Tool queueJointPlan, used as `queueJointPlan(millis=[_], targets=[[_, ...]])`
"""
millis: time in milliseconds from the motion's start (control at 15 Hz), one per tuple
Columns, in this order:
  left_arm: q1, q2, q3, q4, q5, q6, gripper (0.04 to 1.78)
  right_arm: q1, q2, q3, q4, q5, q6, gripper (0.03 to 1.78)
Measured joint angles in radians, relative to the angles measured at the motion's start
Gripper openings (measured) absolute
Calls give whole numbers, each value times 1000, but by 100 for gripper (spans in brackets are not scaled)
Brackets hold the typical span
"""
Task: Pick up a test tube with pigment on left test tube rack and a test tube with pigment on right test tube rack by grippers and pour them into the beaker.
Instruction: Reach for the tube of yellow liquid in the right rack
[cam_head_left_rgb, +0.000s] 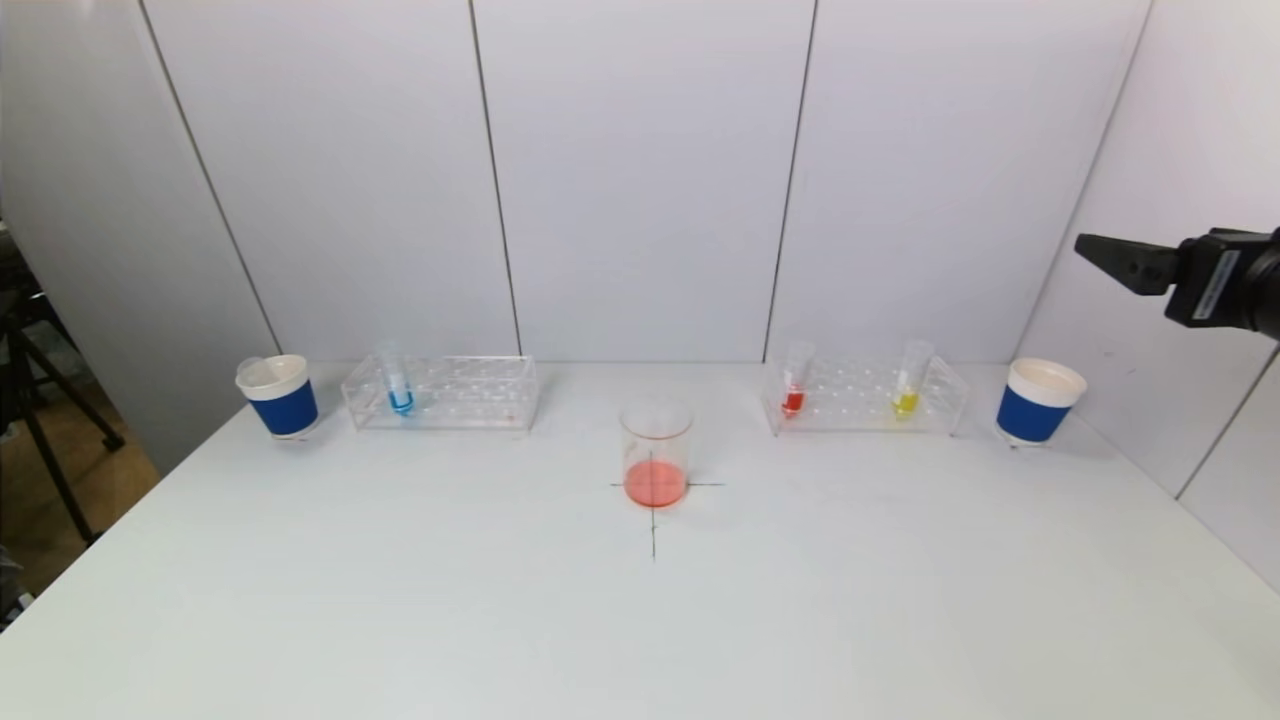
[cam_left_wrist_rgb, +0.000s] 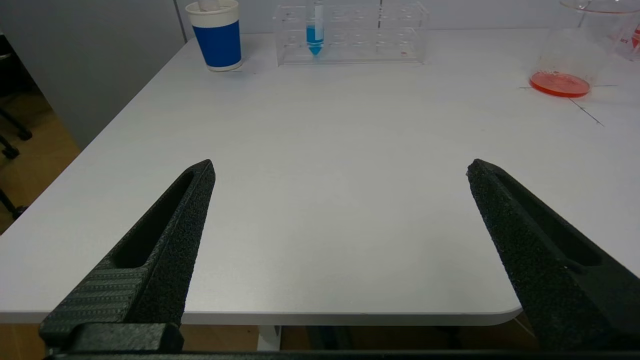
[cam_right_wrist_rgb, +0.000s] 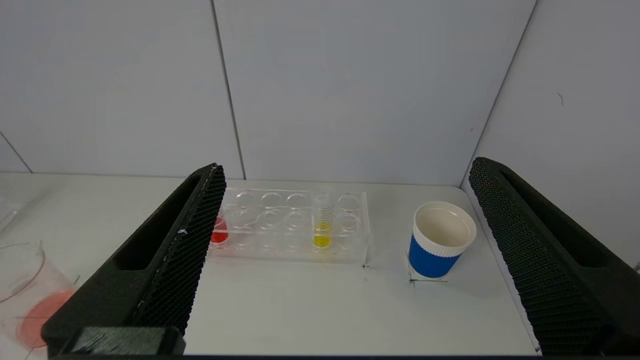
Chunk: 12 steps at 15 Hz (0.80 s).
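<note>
Laboratory-style robot test bench, enclosed by plain white panels.

A white counter (cam_head_left_rgb: 400, 600) carries chemistry glassware: a clear beaker (cam_head_left_rgb: 655, 450) holding orange-red liquid stands on a drawn cross mark at centre frame, flanked by two transparent test tube racks, left (cam_head_left_rgb: 445, 392) and right (cam_head_left_rgb: 865, 395). Their tubes contain blue (cam_head_left_rgb: 399, 385), red (cam_head_left_rgb: 795, 385) and yellow (cam_head_left_rgb: 907, 385) pigment. A blue-and-white paper cup (cam_head_left_rgb: 278, 395) stands at left and another (cam_head_left_rgb: 1038, 400) at right. A tripod leg (cam_head_left_rgb: 45, 400) on wooden flooring shows at the left edge.
</note>
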Motion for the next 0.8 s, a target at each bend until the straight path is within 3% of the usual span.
queueJointPlan(millis=[467,800], targets=[[0,0,0,0,0,0,176,-36,289,11,-289,27,6,177],[0,0,0,0,0,0,176,-29,414,30,-402,27,5,177]])
